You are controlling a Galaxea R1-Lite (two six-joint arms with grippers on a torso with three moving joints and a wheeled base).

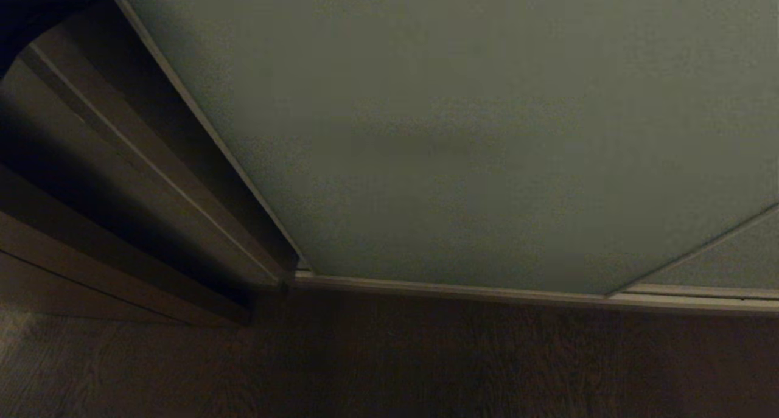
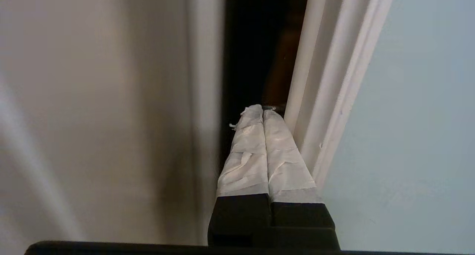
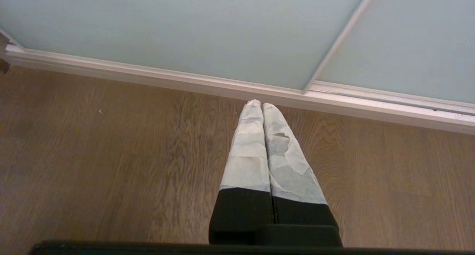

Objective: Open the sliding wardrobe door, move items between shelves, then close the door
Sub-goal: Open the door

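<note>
Jaws pressed together on both: left gripper w/ tips in the dark gap beside the sliding wardrobe door frame edge, right gripper parked over floor near door's bottom rail; door barely cracked, item-moving & closing all left.

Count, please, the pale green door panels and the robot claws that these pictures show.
Pale green door panels: 2, the large panel and the side panel to its right
Claws: 2, both shut: left claw at the large panel's edge, right claw above the wooden floor
Total: 4
</note>
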